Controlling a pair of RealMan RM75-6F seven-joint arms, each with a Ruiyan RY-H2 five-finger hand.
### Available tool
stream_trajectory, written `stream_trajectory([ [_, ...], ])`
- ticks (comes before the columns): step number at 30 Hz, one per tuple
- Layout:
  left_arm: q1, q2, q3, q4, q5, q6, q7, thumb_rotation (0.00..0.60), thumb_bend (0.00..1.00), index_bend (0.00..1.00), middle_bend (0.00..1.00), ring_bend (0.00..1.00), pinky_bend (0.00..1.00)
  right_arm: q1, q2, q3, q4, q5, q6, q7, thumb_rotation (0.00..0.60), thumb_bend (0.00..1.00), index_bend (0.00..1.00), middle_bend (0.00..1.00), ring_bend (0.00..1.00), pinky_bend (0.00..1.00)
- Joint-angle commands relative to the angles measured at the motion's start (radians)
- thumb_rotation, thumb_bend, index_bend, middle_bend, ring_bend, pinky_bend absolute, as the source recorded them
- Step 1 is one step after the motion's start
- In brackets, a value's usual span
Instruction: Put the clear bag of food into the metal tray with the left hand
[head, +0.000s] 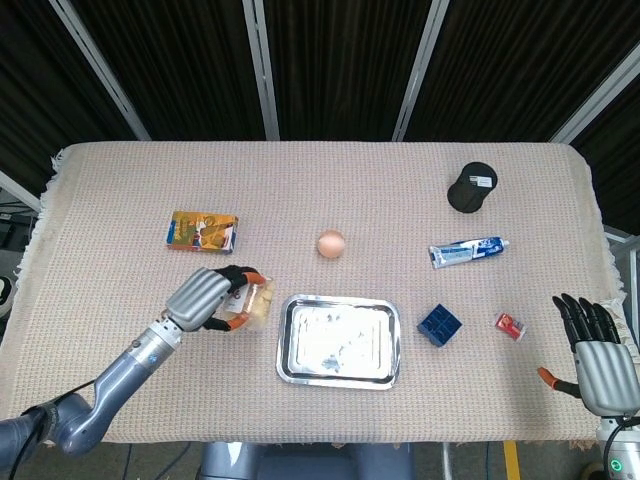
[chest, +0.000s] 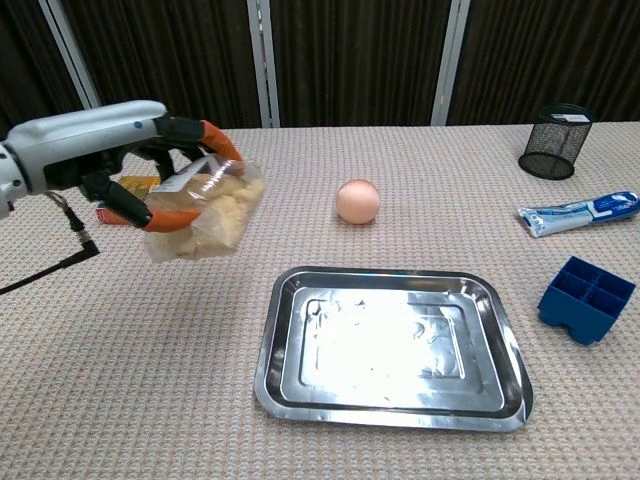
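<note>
While the left hand (chest: 150, 165) grips the clear bag of food (chest: 205, 212) above the tabletop, it hides most of the orange box (chest: 130, 184) in the chest view. Near the metal tray (head: 339, 340), the bag's contents blur. At the right edge, the right hand (head: 597, 355) lies empty with fingers spread, partly cut off.

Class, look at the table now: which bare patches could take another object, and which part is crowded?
Free: the far strip behind the egg and the orange box, and the near edge in front of the metal tray. Crowded: the right side, around the toothpaste, blue cube and mesh cup.
</note>
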Motion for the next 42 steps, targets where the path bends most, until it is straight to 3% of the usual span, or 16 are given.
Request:
stream_trajectory([
  [1,-0.076,-0.079,0.002,0.020,0.031,-0.043,0.137,0.600,0.65,0.52,0.30,0.33,0.50,-0.001,0.002,-0.001,-0.001,-0.001,0.001,0.004,0.600,0.00,0.05,0.04,0.00,0.06],
  [6,-0.129,-0.165,-0.005,0.058,0.024,-0.073,0.223,0.600,0.65,0.52,0.30,0.33,0.49,-0.002,0.008,-0.003,-0.004,-0.006,0.002,0.004,0.600,0.00,0.05,0.04,0.00,0.06],
  [8,-0.151,-0.207,-0.009,0.077,0.028,-0.078,0.253,0.600,0.63,0.45,0.29,0.32,0.49,-0.002,0.009,-0.004,-0.007,-0.007,0.003,0.004,0.600,0.00,0.05,0.04,0.00,0.06],
  [10,-0.167,-0.239,-0.005,0.099,0.041,-0.077,0.284,0.600,0.50,0.24,0.19,0.23,0.45,-0.003,0.011,-0.004,-0.008,-0.007,0.005,0.004,0.600,0.00,0.05,0.04,0.00,0.06],
  [12,-0.178,-0.268,0.001,0.118,0.044,-0.079,0.321,0.600,0.24,0.03,0.04,0.06,0.25,-0.004,0.013,-0.003,-0.009,-0.007,0.006,0.004,0.600,0.00,0.05,0.04,0.00,0.06],
  [14,-0.181,-0.287,0.002,0.123,0.021,-0.088,0.375,0.591,0.08,0.00,0.00,0.00,0.07,-0.006,0.014,-0.004,-0.010,-0.007,0.008,0.004,0.600,0.00,0.05,0.04,0.00,0.06],
  [15,-0.181,-0.294,-0.002,0.114,0.001,-0.089,0.413,0.581,0.05,0.00,0.00,0.00,0.03,-0.007,0.016,-0.004,-0.011,-0.007,0.009,0.004,0.600,0.00,0.05,0.04,0.00,0.06],
  [20,-0.158,-0.288,-0.018,0.046,-0.073,-0.049,0.493,0.519,0.00,0.00,0.00,0.00,0.00,-0.010,0.022,-0.004,-0.013,-0.003,0.010,0.018,0.600,0.00,0.05,0.04,0.00,0.06],
  [23,-0.133,-0.255,-0.020,0.002,-0.099,-0.003,0.514,0.514,0.01,0.00,0.00,0.00,0.00,-0.009,0.022,-0.002,-0.008,0.002,0.007,0.020,0.600,0.00,0.05,0.04,0.00,0.06],
  [27,-0.071,-0.193,-0.026,-0.056,-0.138,0.091,0.510,0.517,0.17,0.00,0.00,0.00,0.00,-0.007,0.019,0.001,-0.001,0.004,0.005,0.031,0.600,0.00,0.05,0.04,0.00,0.06],
  [30,-0.009,-0.091,-0.024,-0.144,-0.201,0.154,0.554,0.523,0.21,0.00,0.00,0.00,0.00,-0.006,0.017,0.006,0.008,0.015,0.001,0.040,0.600,0.00,0.06,0.04,0.00,0.06],
  [36,0.130,0.100,0.049,-0.232,-0.183,0.297,0.531,0.531,0.21,0.02,0.00,0.00,0.00,-0.003,-0.002,0.032,0.027,0.051,0.005,0.035,0.600,0.00,0.06,0.04,0.00,0.06],
  [42,0.294,0.211,0.154,-0.194,-0.074,0.475,0.399,0.546,0.20,0.06,0.00,0.00,0.00,0.006,-0.019,0.053,0.036,0.074,0.006,0.005,0.600,0.00,0.05,0.04,0.00,0.06],
])
